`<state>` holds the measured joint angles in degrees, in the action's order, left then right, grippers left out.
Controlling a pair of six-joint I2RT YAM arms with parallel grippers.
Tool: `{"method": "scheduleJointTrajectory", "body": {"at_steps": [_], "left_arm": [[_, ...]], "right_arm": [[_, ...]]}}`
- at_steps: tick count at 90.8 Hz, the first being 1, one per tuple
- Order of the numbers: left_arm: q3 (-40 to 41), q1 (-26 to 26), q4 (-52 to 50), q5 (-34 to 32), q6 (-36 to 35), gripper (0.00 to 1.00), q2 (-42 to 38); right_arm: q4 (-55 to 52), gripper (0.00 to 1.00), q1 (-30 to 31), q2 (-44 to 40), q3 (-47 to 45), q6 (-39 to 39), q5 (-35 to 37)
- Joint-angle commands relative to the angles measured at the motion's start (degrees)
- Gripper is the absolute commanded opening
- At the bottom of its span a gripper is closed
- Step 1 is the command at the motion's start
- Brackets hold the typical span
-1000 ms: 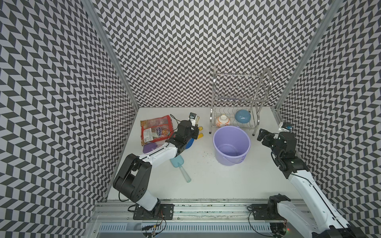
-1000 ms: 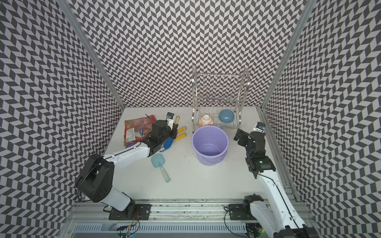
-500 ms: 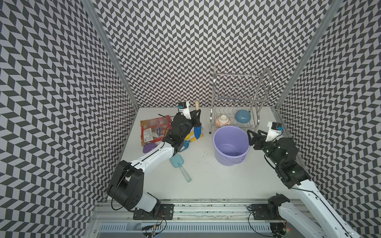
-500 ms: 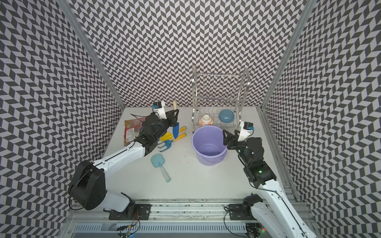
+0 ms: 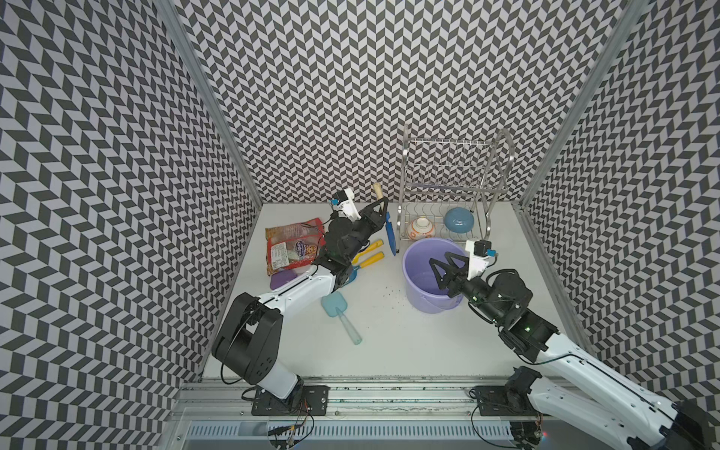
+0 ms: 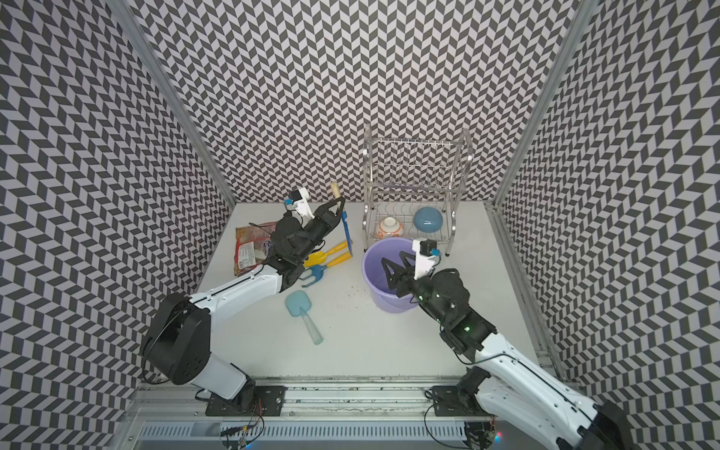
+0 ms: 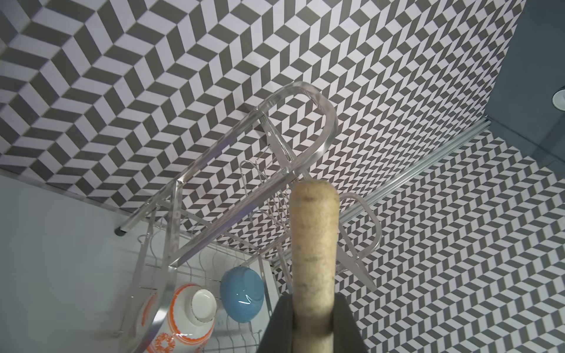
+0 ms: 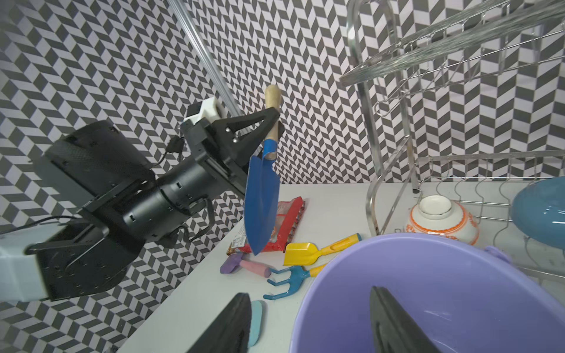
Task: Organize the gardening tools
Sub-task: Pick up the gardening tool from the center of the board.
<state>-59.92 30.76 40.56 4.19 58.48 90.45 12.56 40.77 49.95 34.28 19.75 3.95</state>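
Trowel (image 8: 263, 198) (blade down), left gripper (image 8: 273, 122) clamped

**Legible text.** No text, number or brand name could be read in any view. The red snack bag (image 5: 288, 238) carried a purple oval logo and a pale printed panel on its face. Both were too small and blurred in both top views to make out any characters. The bowl (image 8: 440, 220) in the wire rack (image 8: 394, 171) bore orange markings that could not be resolved as lettering.
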Motion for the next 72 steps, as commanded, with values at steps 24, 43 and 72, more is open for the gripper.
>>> {"method": "scheduleJointTrajectory", "body": {"at_steps": [24,43,72], "left_arm": [[-5.4,2.6,6.6,3.0,6.7,0.0,3.8],[-5.8,3.4,7.4,4.1,7.6,0.0,4.4],[-5.7,4.3,5.3,4.2,5.5,0.0,2.9]], "right_arm": [[8.7,0.7,6.7,9.3,6.3,-7.4,6.4],[11.1,0.66,7.7,13.6,7.5,-8.1,11.4],[13.6,0.38,7.6,16.9,10.6,-8.6,19.5]]}}
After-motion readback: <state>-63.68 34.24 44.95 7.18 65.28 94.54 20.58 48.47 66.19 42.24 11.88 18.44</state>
